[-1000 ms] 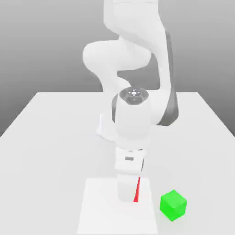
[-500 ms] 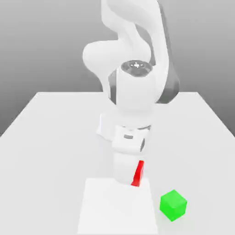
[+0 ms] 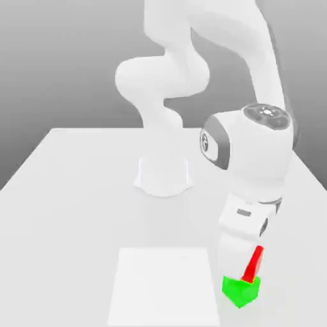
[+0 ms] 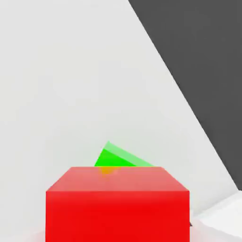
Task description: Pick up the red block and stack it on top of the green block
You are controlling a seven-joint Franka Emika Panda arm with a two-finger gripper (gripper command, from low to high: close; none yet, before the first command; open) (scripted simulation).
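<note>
Jaws (image 3: 246, 271) pointing down at the near corner of the desk (image 3: 76, 191) on the exterior view's right, their fingers hidden behind the white hand; whether they stand wide, narrow or clamped cannot be told from either view. Red block (image 3: 255, 264) seen as a slanted red sliver at the tip of the hand, its lower end meeting the top of the green block (image 3: 241, 290); in the hand view the red block (image 4: 118, 203) lies close before the camera, with a corner of the green block (image 4: 116, 158) showing just beyond its upper edge; whether the red block is gripped or merely resting cannot be told. Green block standing on the desk just beside the right edge of a paler square patch (image 3: 163, 284); white arm (image 3: 255, 159) bending down from its round base (image 3: 163, 175) further back on the desk.
</note>
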